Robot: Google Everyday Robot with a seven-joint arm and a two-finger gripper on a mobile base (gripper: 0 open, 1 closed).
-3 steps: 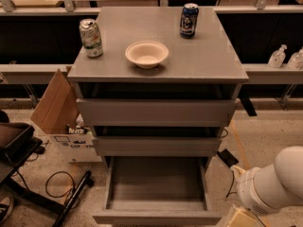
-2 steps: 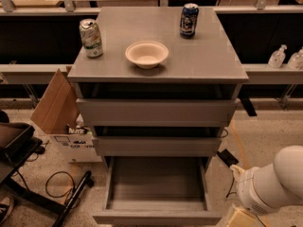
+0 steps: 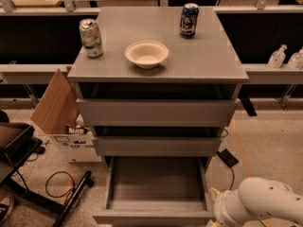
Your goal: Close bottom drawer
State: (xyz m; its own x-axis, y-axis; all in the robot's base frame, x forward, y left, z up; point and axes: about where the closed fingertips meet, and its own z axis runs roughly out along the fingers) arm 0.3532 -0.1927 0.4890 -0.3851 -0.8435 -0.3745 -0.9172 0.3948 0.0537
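The bottom drawer (image 3: 156,183) of the grey cabinet is pulled far out, its empty grey box interior showing and its flat front (image 3: 151,217) at the lower edge of the view. The two drawers above it (image 3: 156,112) are nearly shut. My white arm (image 3: 258,205) enters at the lower right, right of the open drawer's front corner. The gripper itself is in view near the lower frame edge, just right of that corner.
On the cabinet top (image 3: 213,65) stand a green-white can (image 3: 91,37), a cream bowl (image 3: 147,54) and a dark blue can (image 3: 189,20). An open cardboard box (image 3: 64,122) stands left of the cabinet, with a black chair base and cable (image 3: 57,193) on the floor. Bottles (image 3: 277,56) sit at right.
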